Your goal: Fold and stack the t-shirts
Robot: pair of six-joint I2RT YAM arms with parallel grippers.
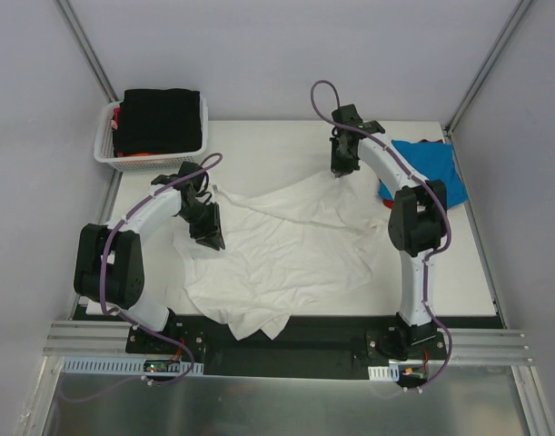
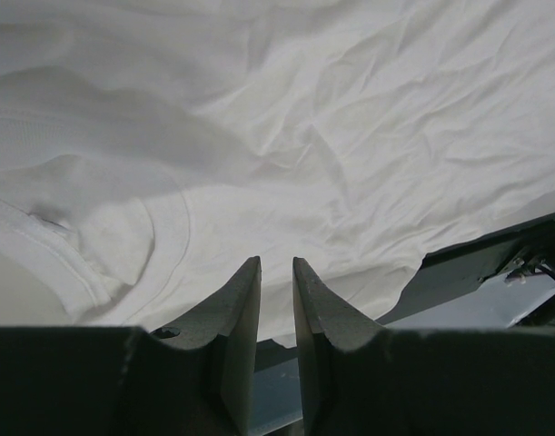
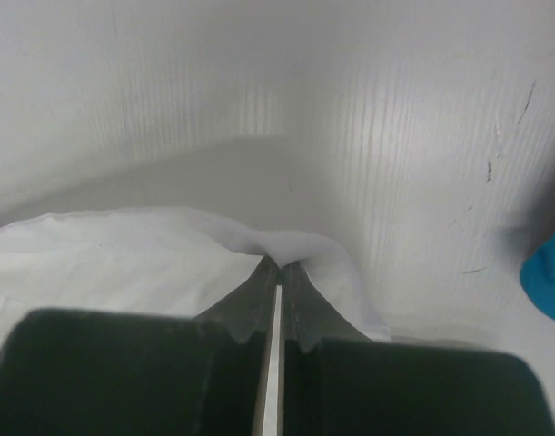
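Step in hand, as I judge it: spreading the white t-shirt (image 1: 286, 250) flat before the first fold. It lies crumpled across the middle of the tabletop (image 1: 259, 136), reaching over the near edge.

My right gripper (image 3: 279, 265) has its fingers together, clamped on a fold of the shirt's far edge. My left gripper (image 2: 277, 277) hovers over the shirt's left side, fingers narrowly apart with nothing between them.

Next move calls for the right gripper to draw its edge to the right and let go, while the left stays still.

The blue t-shirt (image 1: 431, 168) lies at the far right corner.
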